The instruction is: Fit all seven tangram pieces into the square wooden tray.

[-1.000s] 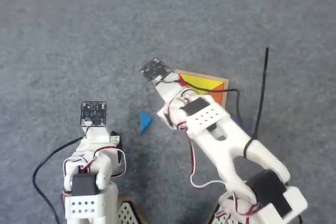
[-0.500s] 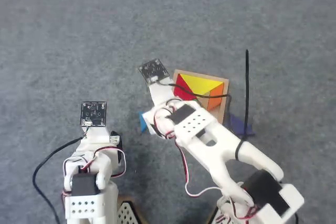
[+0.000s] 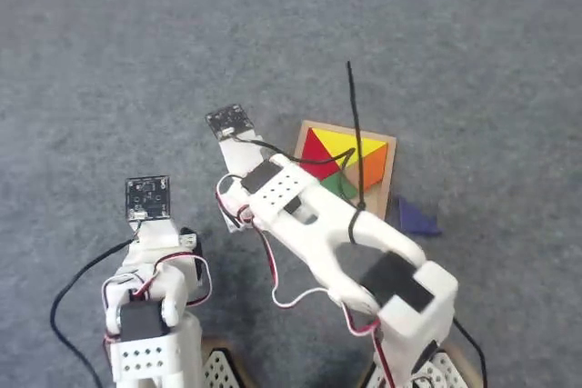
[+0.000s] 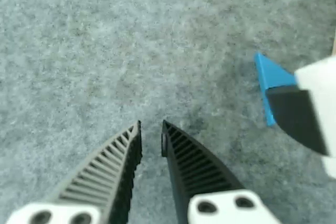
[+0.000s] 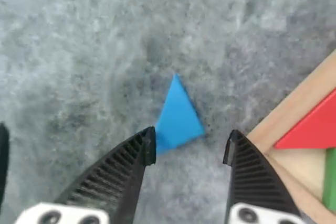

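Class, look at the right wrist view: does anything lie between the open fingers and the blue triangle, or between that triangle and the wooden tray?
Nothing visible does. The right gripper hangs open over the blue triangle, and only bare carpet lies between that piece and the wooden tray.

Looking down from the high view, the right arm [image 3: 309, 215] sprawls over the near-left corner of the wooden tray [image 3: 389, 147], so I can't tell what sits under there. In the right wrist view the tray [image 5: 294, 114] runs off the picture's edge, and the red piece [image 5: 315, 127] and a green sliver [image 5: 329, 177] get chopped too. One finger [image 5: 131, 166] of the right claw [image 5: 190, 148] covers a corner of the blue triangle [image 5: 177, 114]. In the left wrist view a blurry white-and-black bit of the right arm [image 4: 310, 108] hides one end of the triangle [image 4: 270, 77].
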Tool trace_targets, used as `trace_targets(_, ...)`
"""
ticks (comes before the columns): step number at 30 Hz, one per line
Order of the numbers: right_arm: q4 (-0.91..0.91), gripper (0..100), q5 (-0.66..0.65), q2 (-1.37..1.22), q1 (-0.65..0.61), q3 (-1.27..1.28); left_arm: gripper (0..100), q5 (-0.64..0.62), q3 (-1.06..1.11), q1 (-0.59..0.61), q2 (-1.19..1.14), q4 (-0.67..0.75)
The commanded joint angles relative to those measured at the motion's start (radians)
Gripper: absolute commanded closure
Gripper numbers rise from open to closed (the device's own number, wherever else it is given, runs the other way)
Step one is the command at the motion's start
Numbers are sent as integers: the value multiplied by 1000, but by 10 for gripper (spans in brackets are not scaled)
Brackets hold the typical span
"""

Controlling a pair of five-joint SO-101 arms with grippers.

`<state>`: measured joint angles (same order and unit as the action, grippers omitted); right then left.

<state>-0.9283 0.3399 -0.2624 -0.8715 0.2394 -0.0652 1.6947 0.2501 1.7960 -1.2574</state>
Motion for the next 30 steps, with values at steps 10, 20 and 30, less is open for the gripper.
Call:
trace_targets(10,-18,775,15,-79,-13,-137,943,-9,-12,12,18,-5)
trace_targets(20,-62,865,12,-79,-36,-137,943,-9,-12,12,18,-5)
trace_targets(30,-68,886,11,-76,-36,-137,943,-9,-12,12,18,-5)
